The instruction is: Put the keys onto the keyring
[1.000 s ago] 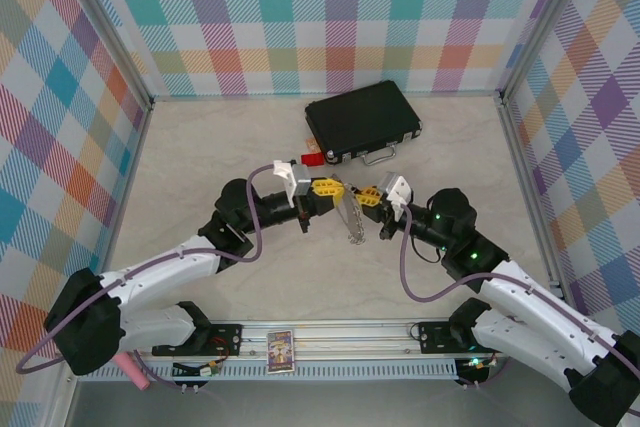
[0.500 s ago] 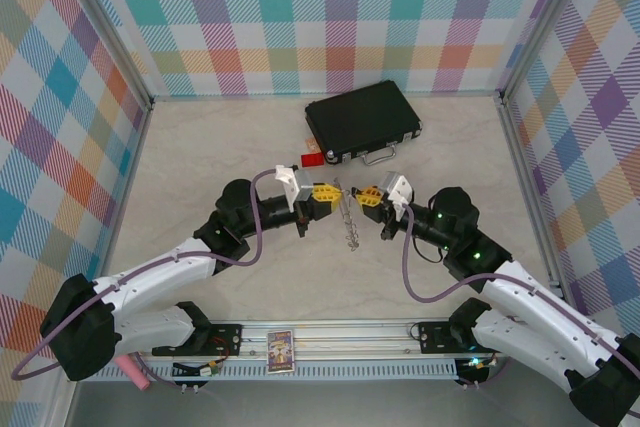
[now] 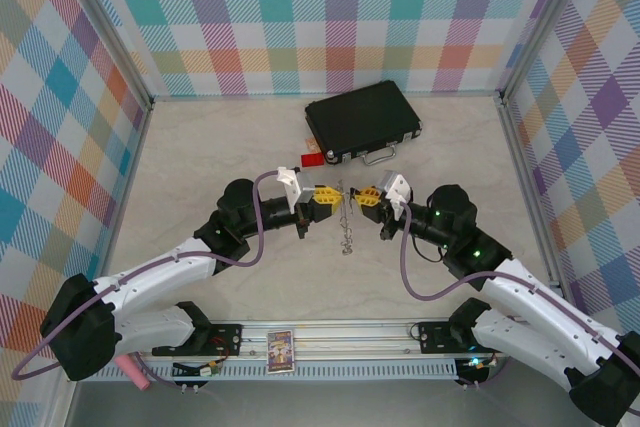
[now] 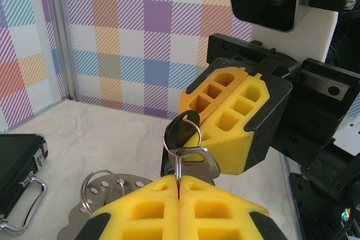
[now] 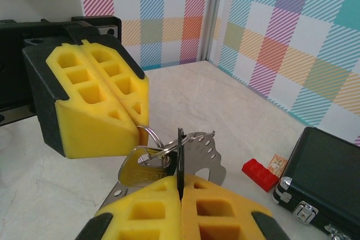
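Two arms reach toward each other on the near side of the black case (image 3: 362, 120), their tips almost touching. A small red tag (image 3: 313, 159) lies on the table (image 3: 200, 167) against the case's near left corner. The left gripper (image 4: 179, 186), just nearer than that corner, has its yellow pads pressed together on a thin metal stem that rises from the seam to the keys (image 4: 194, 160). The keys hang in the air between the two tips, in line with the case's middle. The keyring (image 3: 346, 229) dangles beneath them, apart from the case and edge-on from above. From the wrists it shows as grey metal with small holes along its rim. The right gripper (image 5: 180, 186), on the near side of the case's silver handle (image 3: 378, 156), is likewise clamped, on a thin dark edge among the keys. I cannot tell which key that edge belongs to.
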Robot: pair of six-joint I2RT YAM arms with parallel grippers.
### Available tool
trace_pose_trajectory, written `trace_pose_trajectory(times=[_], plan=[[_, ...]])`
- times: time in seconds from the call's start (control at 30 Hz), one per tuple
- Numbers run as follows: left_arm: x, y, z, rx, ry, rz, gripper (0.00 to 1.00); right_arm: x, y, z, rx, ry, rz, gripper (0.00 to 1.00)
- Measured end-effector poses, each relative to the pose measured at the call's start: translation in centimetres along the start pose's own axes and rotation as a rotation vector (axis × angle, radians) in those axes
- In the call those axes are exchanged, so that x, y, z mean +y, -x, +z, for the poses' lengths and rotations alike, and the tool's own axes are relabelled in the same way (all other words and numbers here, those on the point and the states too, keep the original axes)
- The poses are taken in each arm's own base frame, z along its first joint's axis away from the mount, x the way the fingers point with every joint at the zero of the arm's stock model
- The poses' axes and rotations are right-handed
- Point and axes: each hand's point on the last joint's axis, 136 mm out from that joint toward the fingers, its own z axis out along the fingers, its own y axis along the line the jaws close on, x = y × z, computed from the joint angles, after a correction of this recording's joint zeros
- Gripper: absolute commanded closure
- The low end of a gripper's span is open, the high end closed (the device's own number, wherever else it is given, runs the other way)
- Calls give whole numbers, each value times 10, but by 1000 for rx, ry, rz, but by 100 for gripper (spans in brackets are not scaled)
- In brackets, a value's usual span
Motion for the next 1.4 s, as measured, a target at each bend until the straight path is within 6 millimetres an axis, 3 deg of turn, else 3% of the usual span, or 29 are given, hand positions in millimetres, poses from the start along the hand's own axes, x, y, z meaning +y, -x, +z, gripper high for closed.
trace_pose_trajectory(times=[0.1,0.2,0.3,0.37,0.87,1.07,1.2,1.4], plan=[[0,0,0,0,1,0,100,-1,0,0,1,-5,0,100],[2,1,0,-2,13,3,74,-1,0,0,3,-5,1,100],[5,2,-1,-10,30,4,73,-1,-2,0,12,-8,3,100],[5,3,-2,-13,39,6,66,-2,-3,0,21,-9,6,100],[11,-3,-9,-20,90,3,63,-7,-6,7,79,-18,25,100],[15,-4,-13,-34,126,-18,51,-17,-14,19,167,-47,54,100],[22,0,-23,-66,188,-36,36,-23,-32,34,257,-57,86,100],[35,10,-53,-148,342,-60,0,-31,-55,66,369,-45,123,100]])
